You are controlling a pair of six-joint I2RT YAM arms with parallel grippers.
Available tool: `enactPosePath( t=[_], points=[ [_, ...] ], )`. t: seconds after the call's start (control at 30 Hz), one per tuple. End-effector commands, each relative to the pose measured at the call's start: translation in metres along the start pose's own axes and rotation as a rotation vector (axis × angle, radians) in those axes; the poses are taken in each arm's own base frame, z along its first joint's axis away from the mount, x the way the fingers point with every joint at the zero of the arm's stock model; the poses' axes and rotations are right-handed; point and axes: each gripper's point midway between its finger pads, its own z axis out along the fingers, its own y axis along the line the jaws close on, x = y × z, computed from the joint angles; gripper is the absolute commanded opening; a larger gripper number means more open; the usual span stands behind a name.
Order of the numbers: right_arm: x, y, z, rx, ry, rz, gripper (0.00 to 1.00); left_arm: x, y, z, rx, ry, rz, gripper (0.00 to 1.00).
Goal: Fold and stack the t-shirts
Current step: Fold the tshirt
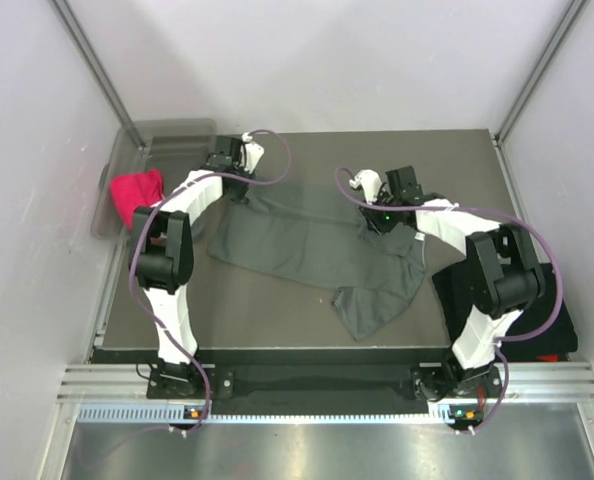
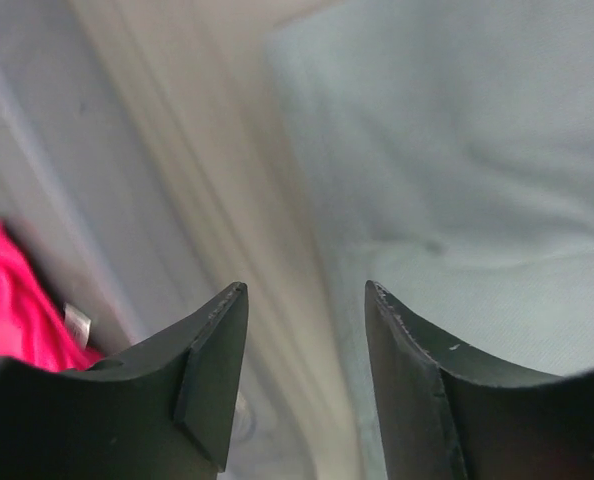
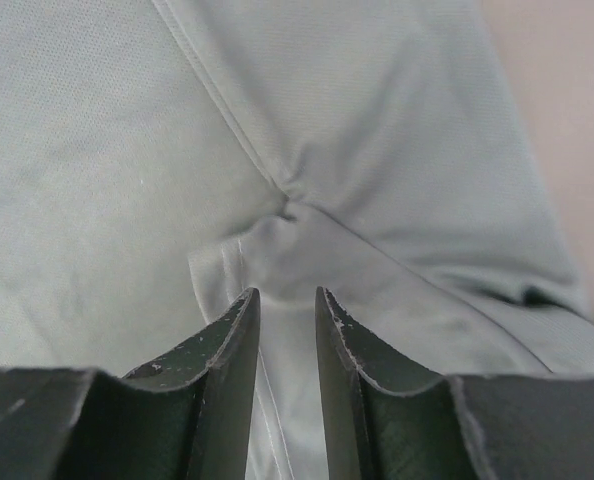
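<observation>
1 grey tee [image 1: 317, 250], 1 red cloth [image 1: 137, 192], 1 clear bin [image 1: 167, 132], 2 arms.
</observation>
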Motion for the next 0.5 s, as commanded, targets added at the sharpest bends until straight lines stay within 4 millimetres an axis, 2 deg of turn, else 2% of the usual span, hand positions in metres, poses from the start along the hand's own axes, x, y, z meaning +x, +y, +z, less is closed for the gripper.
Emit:
enactPosePath(
  t=[0.0, 0.17, 0.23, 0.47],
  points=[
    [-0.029, -0.02, -0.028, 0.094, -0.103, -0.032, 0.29, -0.003, 0.019, -0.014, -0.042, 0.031, -0.028, 0.54],
    [-0.016, -0.04, -0.033, 0.122, -0.098, 0.014, 0.29, 0.002, 0.017, -0.003, -0.027, 0.057, -0.02, 0.53],
    [-0.014, -0.043, -0.034, 0.121, -0.1, 0.023, 0.29, 0.003, 0.014, 0.0, -0.015, 0.063, -0.019, 0.53],
    [-0.002, -0.06, -0.034, 0.147, -0.087, 0.047, 0.29, 0.01, -0.01, 0.013, 0.098, 0.104, -0.06, 0.52]
  ],
)
